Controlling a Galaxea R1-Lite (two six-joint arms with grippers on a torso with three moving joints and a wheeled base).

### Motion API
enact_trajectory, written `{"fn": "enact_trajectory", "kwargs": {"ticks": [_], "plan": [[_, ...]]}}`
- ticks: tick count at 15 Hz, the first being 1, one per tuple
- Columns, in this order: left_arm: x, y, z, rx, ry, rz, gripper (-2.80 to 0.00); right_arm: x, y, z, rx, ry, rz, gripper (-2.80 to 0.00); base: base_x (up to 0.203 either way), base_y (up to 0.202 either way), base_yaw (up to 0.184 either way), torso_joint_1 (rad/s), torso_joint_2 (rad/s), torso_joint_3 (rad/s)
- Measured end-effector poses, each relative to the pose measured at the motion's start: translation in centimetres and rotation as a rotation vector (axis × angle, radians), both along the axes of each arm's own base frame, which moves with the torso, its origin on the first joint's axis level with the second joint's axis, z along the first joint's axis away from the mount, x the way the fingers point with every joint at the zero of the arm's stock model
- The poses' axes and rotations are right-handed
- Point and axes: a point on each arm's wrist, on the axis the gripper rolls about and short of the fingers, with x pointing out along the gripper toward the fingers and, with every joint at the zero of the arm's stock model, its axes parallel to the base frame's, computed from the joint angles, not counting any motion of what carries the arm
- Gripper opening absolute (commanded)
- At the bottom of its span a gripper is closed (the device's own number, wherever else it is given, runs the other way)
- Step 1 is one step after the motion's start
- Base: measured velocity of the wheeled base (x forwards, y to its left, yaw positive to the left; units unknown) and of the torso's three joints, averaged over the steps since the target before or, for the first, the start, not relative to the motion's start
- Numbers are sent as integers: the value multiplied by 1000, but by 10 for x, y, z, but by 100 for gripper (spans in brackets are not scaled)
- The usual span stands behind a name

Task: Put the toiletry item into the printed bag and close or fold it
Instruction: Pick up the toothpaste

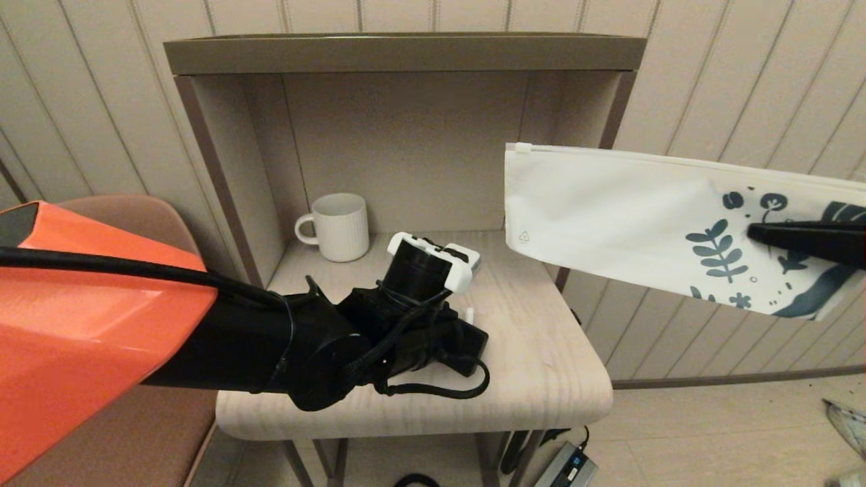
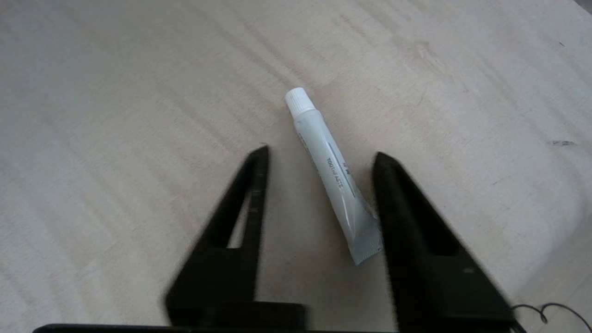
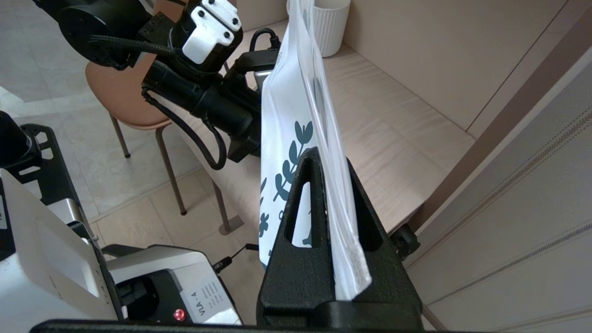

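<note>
We read "TOOTHPASTE" in small dark letters along the body of the toiletry item (image 2: 334, 178), near the middle of the left wrist frame; the middle letters are partly faint. In the lower left of the right wrist frame, a white label (image 3: 206, 296) on a grey machine beside a red light reads "VLA-4", with smaller lines beneath it that we cannot make out. On the printed bag (image 1: 609, 203), in the head frame's right half, we see a small triangular recycling sign (image 1: 523, 237) near its lower left corner; any figure inside it is too small to read.
</note>
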Motion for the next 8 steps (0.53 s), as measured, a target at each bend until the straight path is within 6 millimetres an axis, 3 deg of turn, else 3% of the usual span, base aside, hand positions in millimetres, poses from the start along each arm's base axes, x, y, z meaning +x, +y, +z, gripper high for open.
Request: {"fn": "enact_trajectory", "kwargs": {"ticks": [4, 8], "plan": [[-4, 2, 4, -55, -6, -49, -280, 1, 0, -2, -3, 5, 3, -280, 0, 0, 0, 0, 0, 0], [-13, 12, 23, -144, -51, -108, -280, 5, 1, -7, -7, 19, 8, -280, 0, 0, 0, 0, 0, 0]]}}
